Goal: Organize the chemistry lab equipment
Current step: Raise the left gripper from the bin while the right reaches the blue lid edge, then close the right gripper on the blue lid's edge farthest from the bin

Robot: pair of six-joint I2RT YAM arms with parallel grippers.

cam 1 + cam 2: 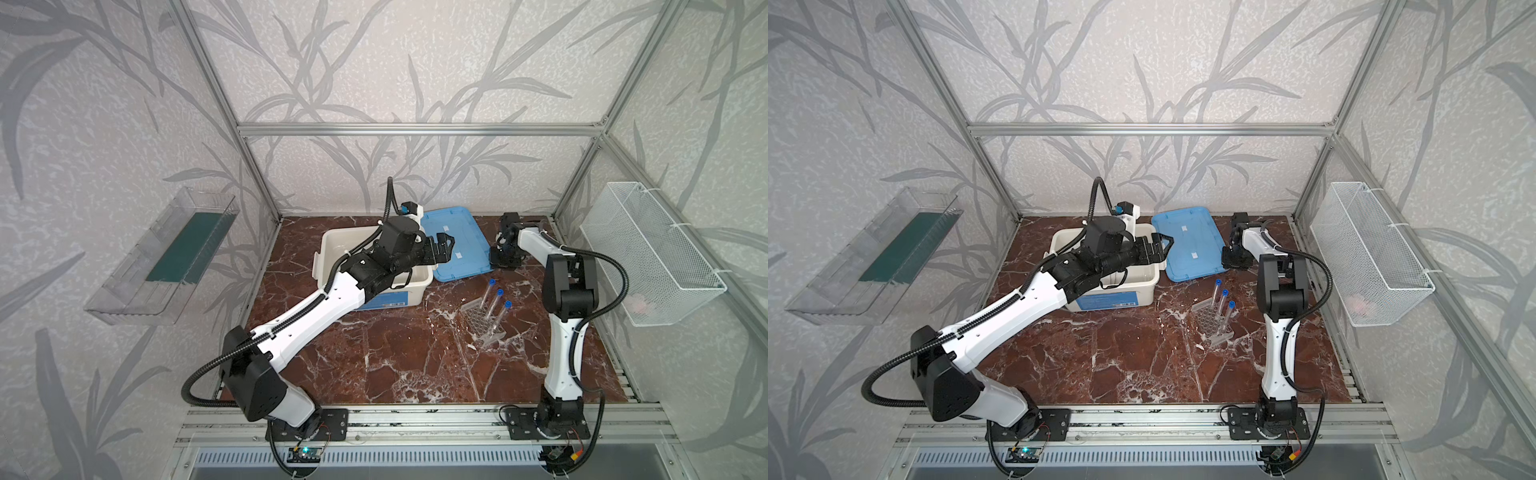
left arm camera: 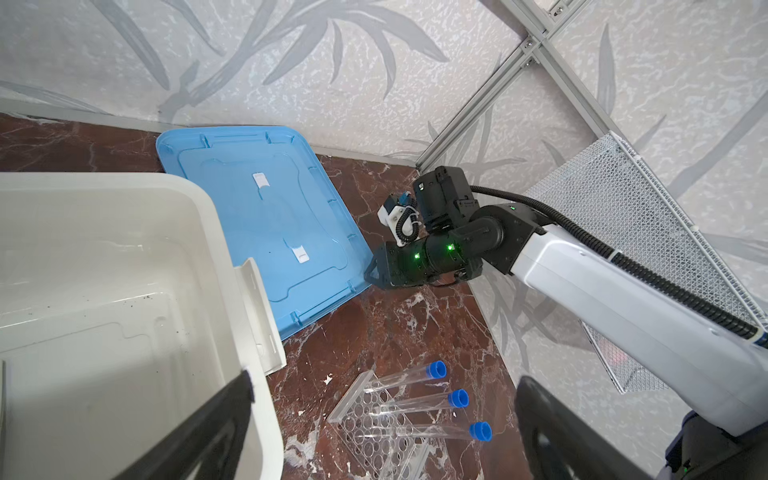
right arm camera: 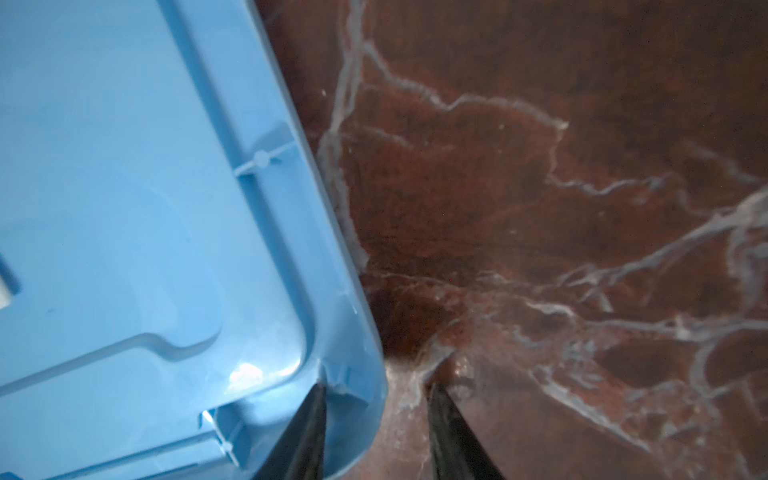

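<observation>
While your right gripper (image 3: 377, 387), half-wide, straddles a front corner of the blue lid (image 3: 124, 208), its length runs backward; left gripper (image 1: 441, 246): wide, empty, over white tub (image 1: 332, 249).

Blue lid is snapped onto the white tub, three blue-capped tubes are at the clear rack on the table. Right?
One thing is off. The blue lid is not on the white tub. It lies on the table beside the open tub, as both top views and the left wrist view show. The three blue-capped tubes are at the clear rack on the table, as you said.
</observation>
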